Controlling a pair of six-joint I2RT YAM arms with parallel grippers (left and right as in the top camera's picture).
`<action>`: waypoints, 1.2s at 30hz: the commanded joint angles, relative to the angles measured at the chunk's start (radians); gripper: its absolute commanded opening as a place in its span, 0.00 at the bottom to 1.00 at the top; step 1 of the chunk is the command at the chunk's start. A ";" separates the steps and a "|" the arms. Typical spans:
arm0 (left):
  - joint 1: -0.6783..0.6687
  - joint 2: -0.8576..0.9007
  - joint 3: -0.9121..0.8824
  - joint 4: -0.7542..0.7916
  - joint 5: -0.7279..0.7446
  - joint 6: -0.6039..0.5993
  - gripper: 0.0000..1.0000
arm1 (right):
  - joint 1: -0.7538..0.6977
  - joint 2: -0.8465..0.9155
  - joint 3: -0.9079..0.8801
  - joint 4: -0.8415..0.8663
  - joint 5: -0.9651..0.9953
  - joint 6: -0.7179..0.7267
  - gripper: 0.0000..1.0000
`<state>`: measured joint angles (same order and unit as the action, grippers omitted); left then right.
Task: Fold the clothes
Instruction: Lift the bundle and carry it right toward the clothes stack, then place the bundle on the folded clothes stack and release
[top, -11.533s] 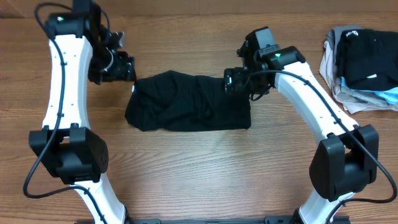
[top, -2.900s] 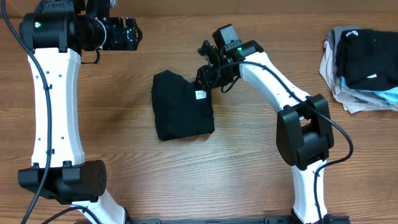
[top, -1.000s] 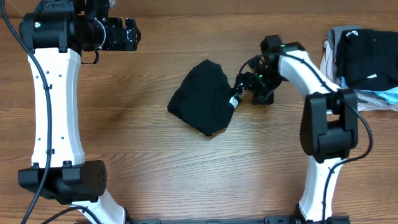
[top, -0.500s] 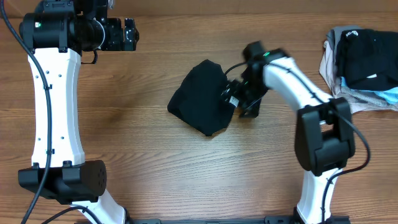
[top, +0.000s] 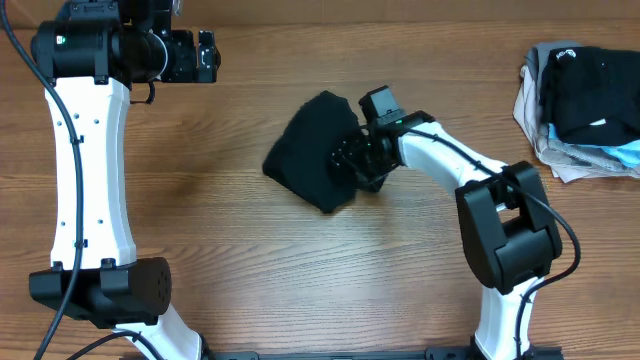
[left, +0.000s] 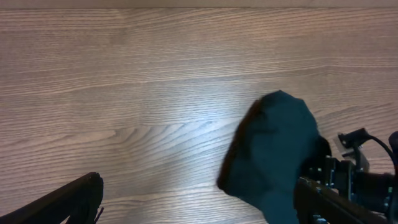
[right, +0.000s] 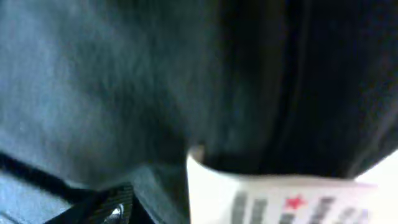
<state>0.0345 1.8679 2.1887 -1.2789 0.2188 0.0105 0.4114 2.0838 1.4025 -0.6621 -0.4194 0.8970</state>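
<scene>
Overhead: right tool (top: 352, 163) touching one edge of the black garment (top: 305, 160).

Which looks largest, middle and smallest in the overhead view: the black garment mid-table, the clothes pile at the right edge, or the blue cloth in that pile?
1. The clothes pile, even though the frame edge cuts it off.
2. The black garment.
3. The blue cloth, with only a sliver showing.

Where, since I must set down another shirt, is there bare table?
Bare wood runs along the near side of the table, and between the left arm and the black garment. Crowded: the centre, where the right gripper meets the garment, and the right edge with the clothes pile.
</scene>
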 joint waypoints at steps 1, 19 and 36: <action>-0.002 0.013 0.005 0.000 -0.013 0.021 1.00 | 0.041 0.009 -0.022 0.030 0.097 0.015 0.62; -0.002 0.066 0.004 -0.012 -0.019 0.020 1.00 | -0.218 -0.212 0.025 0.024 -0.043 -0.318 0.04; -0.002 0.267 0.003 -0.058 -0.019 0.020 1.00 | -0.600 -0.389 0.205 0.120 -0.111 -0.555 0.04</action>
<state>0.0345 2.0838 2.1887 -1.3285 0.2043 0.0105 -0.1253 1.7214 1.5330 -0.5682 -0.4992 0.4545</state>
